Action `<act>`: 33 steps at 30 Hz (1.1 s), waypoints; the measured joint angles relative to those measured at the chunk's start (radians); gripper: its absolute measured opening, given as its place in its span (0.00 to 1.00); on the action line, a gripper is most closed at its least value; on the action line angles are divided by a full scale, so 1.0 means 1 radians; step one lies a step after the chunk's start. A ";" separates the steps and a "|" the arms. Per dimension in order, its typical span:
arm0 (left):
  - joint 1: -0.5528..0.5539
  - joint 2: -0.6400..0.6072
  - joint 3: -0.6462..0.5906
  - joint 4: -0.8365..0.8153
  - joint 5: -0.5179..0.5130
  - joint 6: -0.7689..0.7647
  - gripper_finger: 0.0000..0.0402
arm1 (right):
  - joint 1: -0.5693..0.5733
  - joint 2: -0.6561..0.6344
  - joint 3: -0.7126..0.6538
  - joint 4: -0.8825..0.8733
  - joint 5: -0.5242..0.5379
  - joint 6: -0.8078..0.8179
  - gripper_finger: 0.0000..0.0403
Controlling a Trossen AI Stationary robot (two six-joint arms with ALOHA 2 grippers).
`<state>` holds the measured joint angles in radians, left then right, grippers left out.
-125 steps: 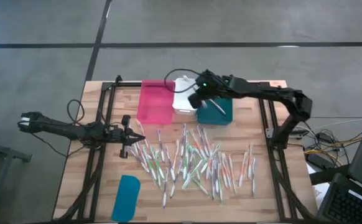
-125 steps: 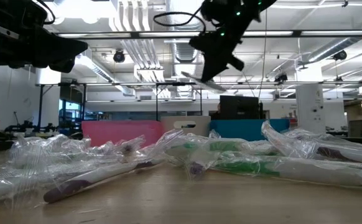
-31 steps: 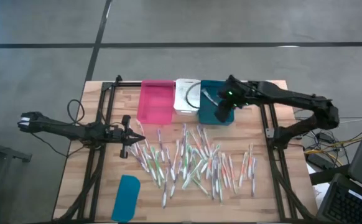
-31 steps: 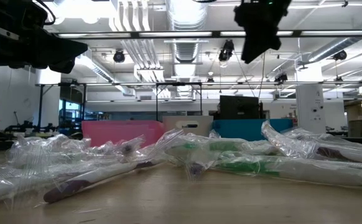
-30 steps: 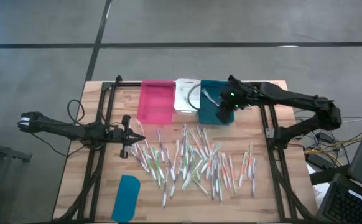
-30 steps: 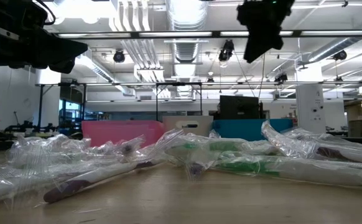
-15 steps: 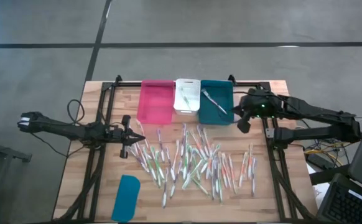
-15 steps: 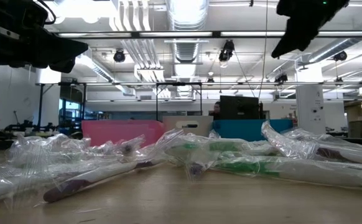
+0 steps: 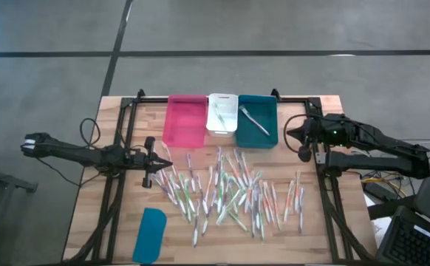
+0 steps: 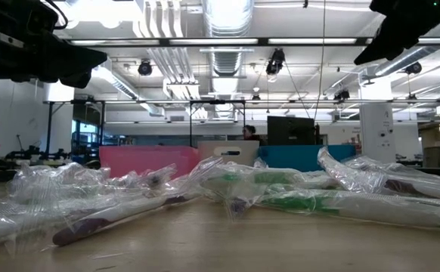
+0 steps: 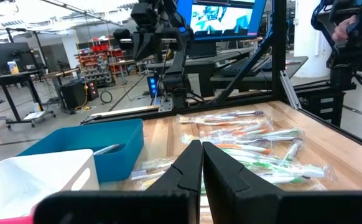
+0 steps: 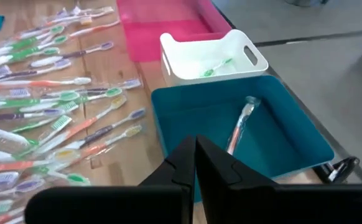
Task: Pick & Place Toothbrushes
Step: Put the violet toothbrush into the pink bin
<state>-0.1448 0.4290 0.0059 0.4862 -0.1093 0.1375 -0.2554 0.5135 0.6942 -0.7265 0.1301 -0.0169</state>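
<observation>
High view: toothbrushes (image 9: 230, 193) heaped mid-table, light, thin, slippery in wrappers; best pinched mid-handle. Right gripper (image 9: 302, 144) shut, empty, near right edge; left gripper (image 9: 158, 165) shut, empty.

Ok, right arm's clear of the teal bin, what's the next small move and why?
Probably swing the right gripper back over the toothbrushes and open its fingers. It is shut and holds nothing, one brush already lies in the teal bin, and many remain on the table.

Hidden and cut-off items

In the low view, the toothbrushes (image 10: 295, 198) hide the lower walls of the bins (image 10: 205, 159) behind them; the right arm (image 10: 401, 30) above is cropped at the top edge.
</observation>
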 joint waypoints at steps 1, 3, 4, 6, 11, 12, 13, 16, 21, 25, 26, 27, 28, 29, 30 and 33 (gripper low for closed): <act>0.000 0.000 0.000 0.000 0.000 0.000 0.04 | 0.000 -0.008 -0.001 0.000 0.000 0.011 0.02; 0.000 0.000 0.000 0.000 0.000 0.000 0.04 | 0.000 -0.018 -0.004 0.002 0.000 0.021 0.02; 0.000 0.000 0.000 0.000 0.000 0.000 0.04 | 0.000 -0.019 -0.004 0.001 0.000 0.021 0.02; 0.000 0.000 0.000 0.000 0.000 -0.005 0.04 | 0.000 -0.021 -0.004 0.003 0.000 0.019 0.02; 0.000 0.000 0.000 0.013 -0.002 -0.004 0.04 | 0.000 -0.019 -0.004 0.003 0.000 0.010 0.02; 0.000 0.000 0.000 0.013 -0.002 -0.007 0.04 | 0.000 -0.020 -0.004 0.003 0.001 0.013 0.02; 0.000 0.000 0.000 0.013 -0.002 -0.019 0.04 | 0.000 -0.020 -0.004 0.003 0.000 0.019 0.02; 0.000 0.000 0.000 0.011 -0.002 -0.062 0.04 | 0.000 -0.020 -0.004 0.003 0.001 0.019 0.02; 0.000 0.000 0.000 0.011 -0.003 -0.071 0.04 | 0.000 -0.020 -0.004 0.003 0.001 0.013 0.02; -0.001 0.000 0.003 0.014 0.001 -0.116 0.04 | 0.000 -0.019 -0.004 0.003 0.001 0.023 0.02; -0.001 0.000 0.007 -0.010 0.016 -0.128 0.04 | 0.000 -0.019 -0.004 0.003 0.001 0.017 0.02; -0.002 0.000 0.018 -0.045 0.042 -0.136 0.04 | 0.000 -0.019 -0.004 0.003 0.001 0.011 0.02; -0.003 0.000 0.036 -0.073 0.073 -0.138 0.04 | 0.000 -0.019 -0.004 0.003 0.001 0.010 0.02; -0.007 0.002 0.054 -0.102 0.098 -0.137 0.04 | 0.000 -0.019 -0.004 0.003 0.001 0.010 0.02; -0.013 0.004 0.070 -0.143 0.103 -0.137 0.04 | 0.000 -0.019 -0.004 0.003 0.001 0.014 0.02; -0.043 0.019 0.124 -0.257 0.087 -0.140 0.05 | 0.000 -0.019 -0.004 0.003 0.001 0.022 0.02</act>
<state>-0.1877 0.4483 0.1303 0.2296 -0.0222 -0.0029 -0.2554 0.4946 0.6907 -0.7238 0.1314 0.0051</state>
